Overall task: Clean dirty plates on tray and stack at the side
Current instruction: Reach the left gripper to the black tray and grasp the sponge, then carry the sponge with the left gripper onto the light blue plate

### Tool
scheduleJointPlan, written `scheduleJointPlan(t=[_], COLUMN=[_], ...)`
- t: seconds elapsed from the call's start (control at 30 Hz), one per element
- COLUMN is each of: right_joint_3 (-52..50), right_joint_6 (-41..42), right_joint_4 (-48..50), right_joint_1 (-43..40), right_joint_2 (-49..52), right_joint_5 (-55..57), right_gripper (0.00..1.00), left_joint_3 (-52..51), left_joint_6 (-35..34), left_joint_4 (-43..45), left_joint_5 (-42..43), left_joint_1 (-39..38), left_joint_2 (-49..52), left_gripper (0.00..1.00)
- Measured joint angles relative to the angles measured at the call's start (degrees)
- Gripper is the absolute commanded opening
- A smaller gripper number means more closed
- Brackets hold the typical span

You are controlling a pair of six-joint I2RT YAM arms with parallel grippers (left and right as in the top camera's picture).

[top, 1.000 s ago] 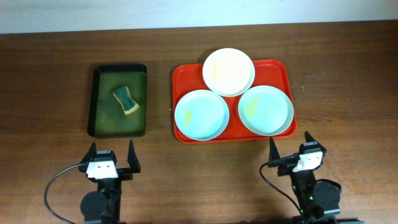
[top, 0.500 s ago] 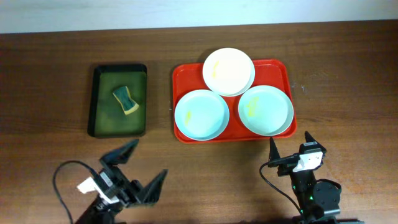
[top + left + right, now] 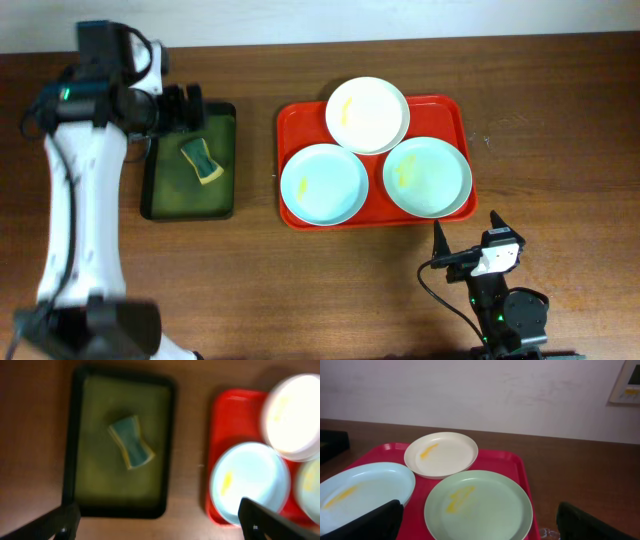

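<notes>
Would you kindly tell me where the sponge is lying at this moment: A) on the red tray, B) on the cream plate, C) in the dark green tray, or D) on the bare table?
C: the sponge lies inside the dark green tray, apart from the red tray.

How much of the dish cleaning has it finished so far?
Nothing is done yet: all three plates lie smeared on the red tray, none stacked. In hand: the left gripper hovers open above the green tray, near the sponge, not gripping it. The right gripper is open, idle. Wiping and stacking all remain.
</notes>
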Motion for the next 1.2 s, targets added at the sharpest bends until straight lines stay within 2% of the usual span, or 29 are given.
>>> scheduleJointPlan(t=[0.03, 0.1, 0.3, 0.33, 0.37, 0.4, 0.5, 0.53, 0.57, 0.6, 0.63, 0.67, 0.7, 0.87, 0.9, 0.93, 1.0, 1.03, 1.07, 1.1, 1.13, 1.2], right_joint_3=[0.0, 0.0, 0.0, 0.0, 0.0, 0.0, 0.0, 0.0, 0.0, 0.0, 0.0, 0.0, 0.0, 0.0, 0.0, 0.0, 0.0, 0.0, 0.0, 0.0, 0.0, 0.0], right_joint_6=[0.0, 0.0, 0.0, 0.0, 0.1, 0.0, 0.0, 0.0, 0.1, 0.1, 0.1, 0.0, 0.0, 0.0, 0.1, 0.0, 0.0, 0.1, 0.0, 0.0, 0.0, 0.0], right_joint_4=[0.0, 0.0, 0.0, 0.0, 0.0, 0.0, 0.0, 0.0, 0.0, 0.0, 0.0, 0.0, 0.0, 0.0, 0.0, 0.0, 0.0, 0.0, 0.0, 0.0, 0.0, 0.0], right_joint_1=[0.0, 0.0, 0.0, 0.0, 0.0, 0.0, 0.0, 0.0, 0.0, 0.0, 0.0, 0.0, 0.0, 0.0, 0.0, 0.0, 0.0, 0.0, 0.0, 0.0, 0.0, 0.0], right_joint_2=[0.0, 0.0, 0.0, 0.0, 0.0, 0.0, 0.0, 0.0, 0.0, 0.0, 0.0, 0.0, 0.0, 0.0, 0.0, 0.0, 0.0, 0.0, 0.0, 0.0, 0.0, 0.0], right_joint_5=[0.0, 0.0, 0.0, 0.0, 0.0, 0.0, 0.0, 0.0, 0.0, 0.0, 0.0, 0.0, 0.0, 0.0, 0.0, 0.0, 0.0, 0.0, 0.0, 0.0, 0.0, 0.0], right_gripper=[0.98, 0.98, 0.98, 0.98, 0.98, 0.98, 0.98, 0.98, 0.98, 0.98, 0.98, 0.98, 0.98, 0.98, 0.98, 0.98, 0.98, 0.98, 0.98, 0.99, 0.98, 0.98], left_joint_3=[3.8, 7.1, 7.2, 7.2, 7.2, 7.2, 7.2, 7.2, 7.2, 7.2, 7.3, 7.3, 7.3, 7.4, 7.4, 7.4, 7.4, 7.4, 7.4, 7.4, 7.4, 7.4], left_joint_6=[-2.8, -6.5, -10.6, -10.8, -10.8, -11.0, -11.3, -11.3, -11.3, -11.4, -11.6, -11.5, -11.5, -11.5, -11.5, -11.5, -11.6, -11.6, -11.7, -11.9, -11.7, -11.6], left_joint_4=[-2.3, 0.6, 4.5, 5.2, 5.4, 5.6, 6.0, 6.0, 6.0, 6.0, 5.9, 5.8, 5.6, -2.2, -3.9, -5.0, -6.2, -6.3, -6.4, -6.4, -6.4, -6.5], left_joint_5=[-3.1, -5.4, -2.7, -2.6, -2.6, -3.0, -4.1, -4.1, -4.1, -4.1, -4.1, -3.9, -3.9, -4.1, -4.1, -4.1, -3.8, -3.4, -2.8, -2.6, -2.5, -2.3], left_joint_1=[0.7, 3.0, 2.7, 2.4, 2.2, 2.0, 2.0, 2.0, 2.0, 2.0, 2.0, 1.9, 1.9, 1.9, 1.9, 1.9, 1.9, 1.9, 1.9, 1.9, 1.9, 1.9], left_joint_2=[4.8, 13.8, 29.7, 32.2, 33.5, 34.9, 35.4, 35.6, 36.1, 37.1, 37.4, 37.4, 37.4, 37.5, 37.6, 37.6, 37.6, 37.6, 37.7, 37.7, 37.7, 37.7], left_gripper=[0.99, 0.99, 0.99, 0.96, 0.72, 0.52, 0.58, 0.51, 0.18, 0.00, 0.00, 0.24, 0.99, 0.99, 0.96, 0.76, 0.22, 0.00, 0.00, 0.48, 0.99, 0.99])
